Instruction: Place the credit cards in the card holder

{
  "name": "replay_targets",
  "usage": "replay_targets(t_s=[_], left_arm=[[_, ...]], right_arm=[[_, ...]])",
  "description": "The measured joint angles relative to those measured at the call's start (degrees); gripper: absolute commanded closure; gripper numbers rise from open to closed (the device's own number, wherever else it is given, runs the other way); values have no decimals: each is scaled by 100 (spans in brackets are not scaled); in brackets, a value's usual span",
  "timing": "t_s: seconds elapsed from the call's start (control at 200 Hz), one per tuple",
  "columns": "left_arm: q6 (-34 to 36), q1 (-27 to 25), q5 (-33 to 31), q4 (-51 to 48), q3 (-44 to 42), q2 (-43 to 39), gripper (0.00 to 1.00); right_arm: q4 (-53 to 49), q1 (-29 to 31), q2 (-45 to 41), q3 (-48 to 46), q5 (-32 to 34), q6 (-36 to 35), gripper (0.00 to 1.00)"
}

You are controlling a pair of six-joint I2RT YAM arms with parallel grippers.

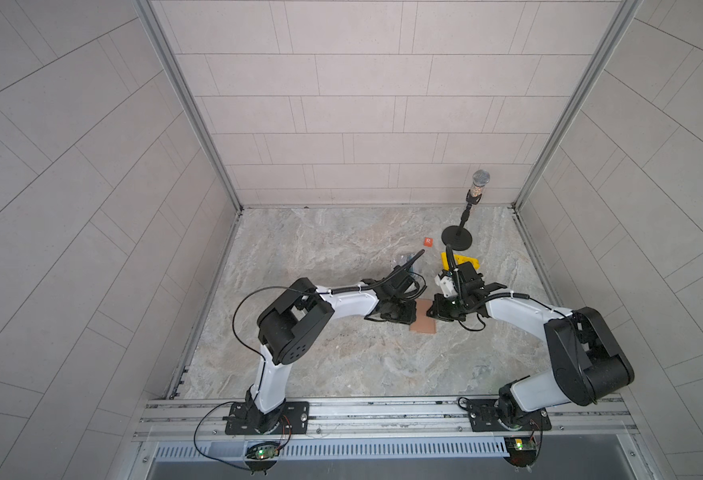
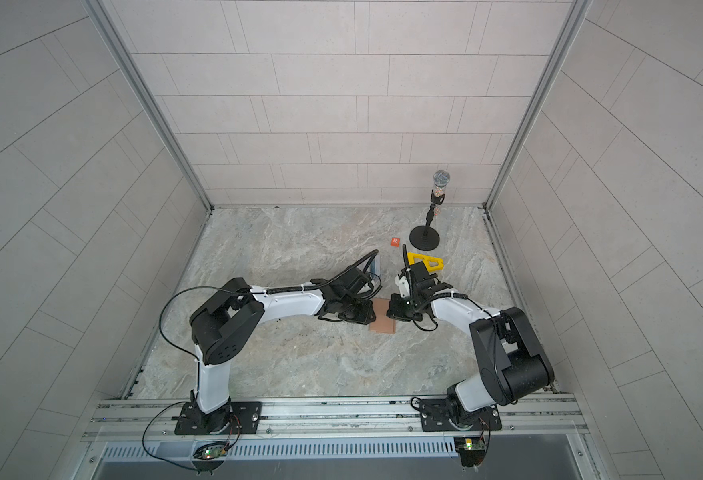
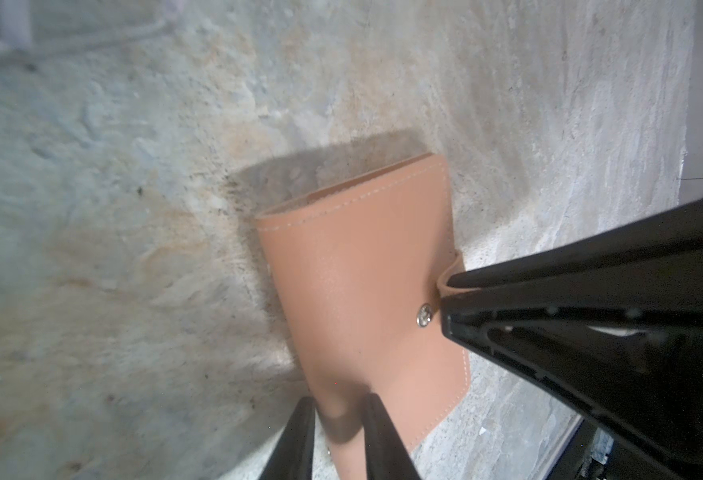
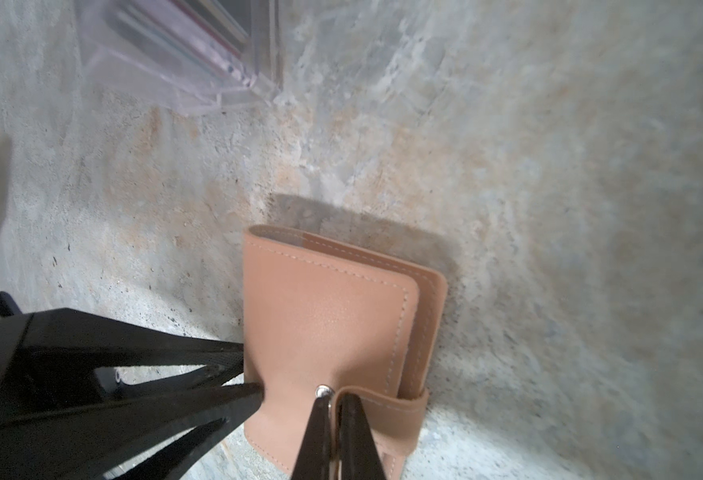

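Note:
The tan card holder lies folded shut on the marbled table between my two grippers. My left gripper is shut on its folded edge, the leather bulging between the fingers. On the opposite side my right gripper is shut on the snap tab, beside the silver stud. In the right wrist view the left gripper's tips press into the card holder. The credit cards show only as blurred edges inside a clear acrylic stand.
The clear stand sits behind the left arm, half hidden by it. A small orange square marked R, a yellow plastic piece and a microphone on a round black base stand at the back right. Walls close three sides.

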Motion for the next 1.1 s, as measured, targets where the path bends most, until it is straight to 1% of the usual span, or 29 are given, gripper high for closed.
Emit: replay_targets(t_s=[0.095, 0.225, 0.38, 0.561, 0.736, 0.951, 1.101], left_arm=[[0, 0, 0, 13, -9, 0, 74], [0, 0, 2, 28, -15, 0, 74], [-2, 0, 2, 35, -20, 0, 74], [0, 0, 2, 48, -31, 0, 74], [0, 0, -2, 59, -39, -2, 74], [13, -2, -4, 46, -39, -13, 74], [52, -13, 2, -24, -37, -59, 73]], right_arm=[[17, 2, 20, 0, -2, -20, 90], [144, 2, 33, -39, -61, -13, 72], [291, 13, 31, -66, -201, 28, 63], [330, 13, 26, -76, -245, 31, 63], [348, 13, -2, -114, -195, 37, 66], [396, 13, -22, -153, -181, 37, 66], [428, 13, -31, -168, -186, 52, 64]])
